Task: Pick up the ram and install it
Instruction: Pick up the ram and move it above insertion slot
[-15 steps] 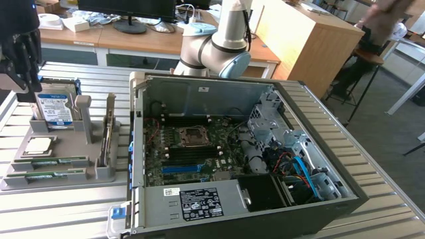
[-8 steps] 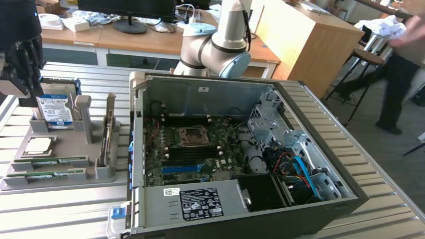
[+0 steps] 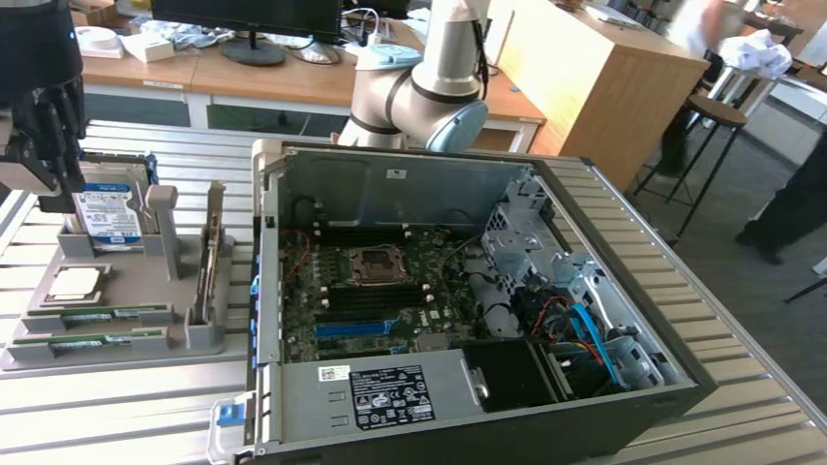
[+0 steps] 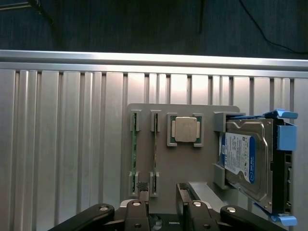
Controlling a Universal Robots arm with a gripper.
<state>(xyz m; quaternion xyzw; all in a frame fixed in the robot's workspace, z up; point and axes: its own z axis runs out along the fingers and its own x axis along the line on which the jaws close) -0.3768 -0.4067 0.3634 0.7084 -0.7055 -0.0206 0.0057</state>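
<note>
1. Jaws stand partly open and hold nothing; my gripper (image 4: 162,187) hangs above one end of the flat grey plastic holder tray (image 4: 163,166).
2. Two long, narrow green circuit-board sticks are set side by side in the tray's slots, untouched: the first ram stick (image 4: 134,154) and the second ram stick (image 4: 155,154). One of my fingertips (image 4: 143,186) lines up between their near ends.
3. Just beside the second ram stick, the square silver processor chip (image 4: 185,129) lies in its own recess. Past it, the boxy metal hard drive with a blue label (image 4: 240,159) leans in a blue bracket.
4. Seen from the exterior view, the tray sits at nine o'clock from the open black computer case (image 3: 672,397). The ram is at the tray's six o'clock end, the hard drive at its twelve o'clock end, and the chip between them.
5. Inside the case lies the green motherboard (image 3: 375,305).
6. Tray and case both rest on the ribbed aluminium table (image 4: 62,144).
</note>
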